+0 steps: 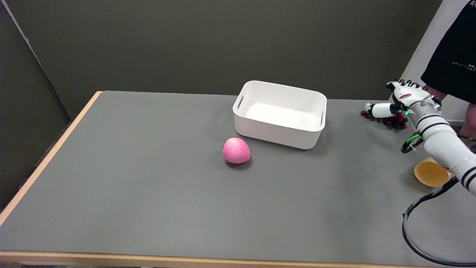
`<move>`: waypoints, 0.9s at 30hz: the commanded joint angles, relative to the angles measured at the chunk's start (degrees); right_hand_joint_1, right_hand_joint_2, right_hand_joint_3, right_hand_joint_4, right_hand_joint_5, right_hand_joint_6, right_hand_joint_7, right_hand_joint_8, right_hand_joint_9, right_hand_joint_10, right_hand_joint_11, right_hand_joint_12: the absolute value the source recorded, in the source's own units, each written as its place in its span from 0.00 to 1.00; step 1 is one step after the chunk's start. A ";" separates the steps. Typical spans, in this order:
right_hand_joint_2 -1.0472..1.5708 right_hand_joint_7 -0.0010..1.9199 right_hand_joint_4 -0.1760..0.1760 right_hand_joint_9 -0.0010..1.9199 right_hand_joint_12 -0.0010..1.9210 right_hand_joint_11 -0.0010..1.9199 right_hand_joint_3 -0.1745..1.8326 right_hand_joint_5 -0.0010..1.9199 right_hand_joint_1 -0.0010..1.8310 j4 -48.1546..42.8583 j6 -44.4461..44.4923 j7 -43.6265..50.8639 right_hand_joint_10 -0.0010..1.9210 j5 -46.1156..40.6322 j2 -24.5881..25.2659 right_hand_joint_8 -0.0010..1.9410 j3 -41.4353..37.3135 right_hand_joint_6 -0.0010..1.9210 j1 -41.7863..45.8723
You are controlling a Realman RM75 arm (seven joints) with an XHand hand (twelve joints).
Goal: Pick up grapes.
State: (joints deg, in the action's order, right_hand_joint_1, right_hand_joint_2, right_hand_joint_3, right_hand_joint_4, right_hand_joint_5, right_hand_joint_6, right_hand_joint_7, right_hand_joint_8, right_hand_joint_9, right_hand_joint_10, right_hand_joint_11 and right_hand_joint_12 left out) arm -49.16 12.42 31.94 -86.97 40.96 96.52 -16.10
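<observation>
Head view: right hand (399, 102) open over grapes (396, 121) at bench (148, 186) far right, grasp not yet closed on them. White bin (279, 128) and pink apple (236, 150) mid-bench.

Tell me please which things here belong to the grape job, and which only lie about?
Belong to the job:
- grapes
- right hand, over the grapes at the table's far right

Only lying about:
- white bin
- pink apple
- orange disc-like object
</observation>
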 commanded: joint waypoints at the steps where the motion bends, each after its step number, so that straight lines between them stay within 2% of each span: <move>1: 0.61 0.05 0.33 0.01 0.54 0.00 0.55 0.04 0.19 6.96 -3.78 2.84 0.28 -2.13 0.34 0.16 5.03 0.18 -5.09; 16: 0.61 0.05 0.33 0.01 0.54 0.00 0.56 0.04 0.20 9.73 -4.17 2.84 0.28 -2.14 0.39 0.15 5.31 0.18 -6.53; 27: 0.62 0.06 0.35 0.01 0.54 0.00 0.56 0.04 0.24 20.24 -4.17 2.52 0.30 -2.53 2.99 0.15 10.02 0.18 -13.84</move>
State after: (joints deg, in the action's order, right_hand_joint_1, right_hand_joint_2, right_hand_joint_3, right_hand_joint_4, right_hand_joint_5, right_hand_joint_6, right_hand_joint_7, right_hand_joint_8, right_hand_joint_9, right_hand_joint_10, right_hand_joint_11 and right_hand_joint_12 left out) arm -39.36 8.80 34.46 -88.98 41.55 101.96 -22.75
